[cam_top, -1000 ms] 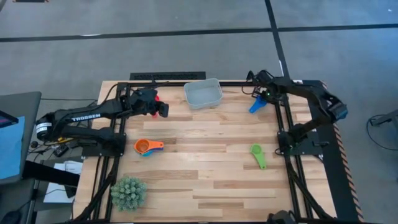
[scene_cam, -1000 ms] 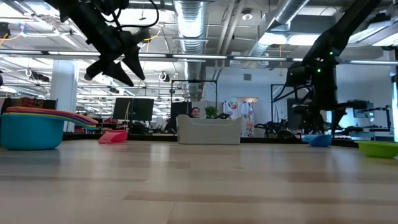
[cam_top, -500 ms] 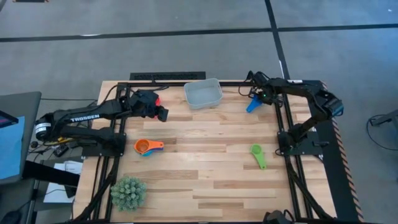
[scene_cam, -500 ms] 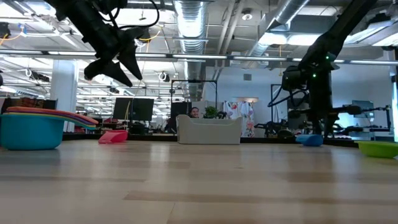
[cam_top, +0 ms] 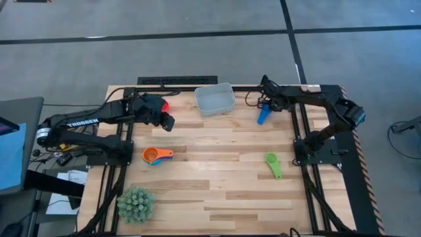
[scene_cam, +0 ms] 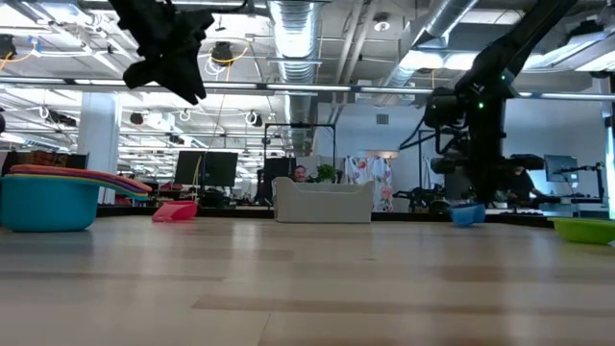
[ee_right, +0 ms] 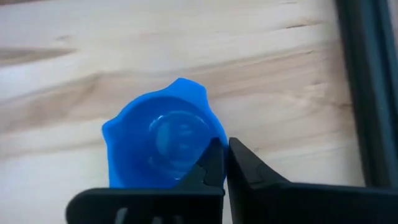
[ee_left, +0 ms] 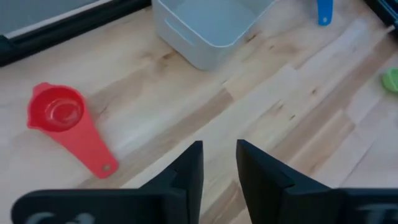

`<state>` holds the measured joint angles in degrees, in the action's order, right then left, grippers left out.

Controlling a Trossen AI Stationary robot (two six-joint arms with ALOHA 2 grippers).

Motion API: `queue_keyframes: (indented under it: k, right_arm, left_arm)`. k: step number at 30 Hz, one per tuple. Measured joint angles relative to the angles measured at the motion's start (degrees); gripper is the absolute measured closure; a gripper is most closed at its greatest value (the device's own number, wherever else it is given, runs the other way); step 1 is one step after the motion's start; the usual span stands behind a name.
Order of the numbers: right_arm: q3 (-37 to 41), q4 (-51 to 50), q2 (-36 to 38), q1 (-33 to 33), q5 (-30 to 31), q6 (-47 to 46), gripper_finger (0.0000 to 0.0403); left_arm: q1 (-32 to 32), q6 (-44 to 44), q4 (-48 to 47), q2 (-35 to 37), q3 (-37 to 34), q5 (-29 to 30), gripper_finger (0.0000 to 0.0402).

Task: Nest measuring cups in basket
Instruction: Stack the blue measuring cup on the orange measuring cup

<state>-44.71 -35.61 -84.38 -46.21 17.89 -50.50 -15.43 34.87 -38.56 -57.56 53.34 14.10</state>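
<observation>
My right gripper is shut on the blue measuring cup, right of the pale basket at the table's far edge. My left gripper hangs well above the table, left of the basket, its fingers a narrow gap apart with nothing between them. The red cup lies on the wood beneath and beyond it. A stack of cups with an orange one on top lies left of centre, and a green cup at the right. My right gripper pinches the blue cup's bowl rim between its two fingers, one finger inside the bowl and one outside. The fingers come from above, pointing down. The bowl faces up. Whether the cup rests on the table or is raised, I cannot tell.
A spiky green ball plant sits at the near left corner. Black frame rails run along the table's left, right and far sides. Bare wood lies in the middle between the stack and the green cup.
My right gripper has moved a short way toward the table's left, nearer the basket, and shut on the blue cup. My left gripper has risen and drawn slightly toward the near left, and its fingers have closed from wide apart to a narrow gap.
</observation>
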Motion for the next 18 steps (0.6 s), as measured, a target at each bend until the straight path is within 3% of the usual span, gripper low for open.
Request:
queue_keyframes:
  k: [9, 18]
  right_arm:
    - [-2.8, 0.1, 6.8, 13.4, 0.1, -0.4, 0.0398]
    - [-14.9, 2.0, 5.4, 29.2, 4.5, 5.9, 0.0398]
  left_arm:
    - [5.7, 4.0, -1.5, 2.0, 0.5, 1.1, 0.0327]
    - [9.1, 9.5, -11.0, 8.2, 0.5, 2.2, 0.0327]
